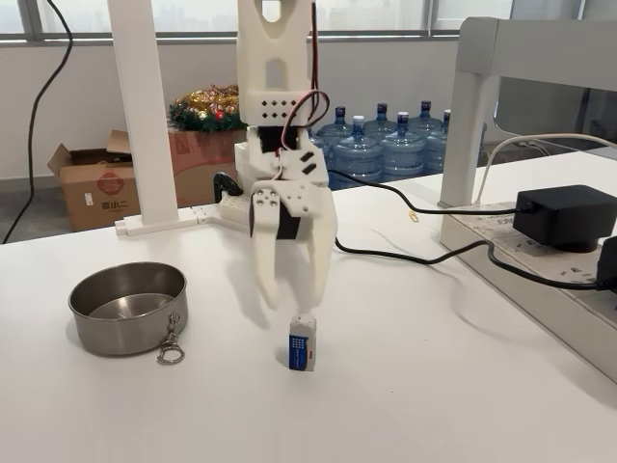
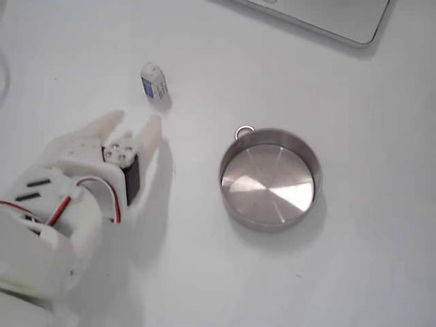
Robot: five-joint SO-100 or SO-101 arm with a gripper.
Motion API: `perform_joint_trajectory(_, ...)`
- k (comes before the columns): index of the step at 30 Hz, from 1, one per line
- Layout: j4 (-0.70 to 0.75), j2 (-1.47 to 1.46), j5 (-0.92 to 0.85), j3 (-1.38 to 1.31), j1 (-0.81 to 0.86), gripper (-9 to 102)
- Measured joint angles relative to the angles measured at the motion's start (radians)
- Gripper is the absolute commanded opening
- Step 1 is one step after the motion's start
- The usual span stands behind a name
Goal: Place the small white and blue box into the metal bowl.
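White gripper (image 1: 293,301) hangs fingertips-down with its fingers slightly parted and empty, just behind the small white and blue box (image 1: 302,342), which stands upright on the table (image 1: 434,386), apart from the metal bowl (image 1: 127,307).

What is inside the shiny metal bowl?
Nothing is inside the metal bowl: the fixed view from above shows its whole bare, shiny bottom, with nothing covering it. The small white and blue box stands on the table outside it, just in front of the open end effector.
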Motion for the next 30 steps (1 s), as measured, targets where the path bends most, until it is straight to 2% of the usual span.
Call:
perform_joint_trajectory(11, 0.000, -0.018, 0.014, -0.074, 0.000, 17)
perform_joint_trajectory(17, -0.002, -0.106, 0.014, -0.140, 0.009, 24)
perform_joint_trajectory(30, -0.002, -0.176, 0.014, -0.232, 0.009, 24)
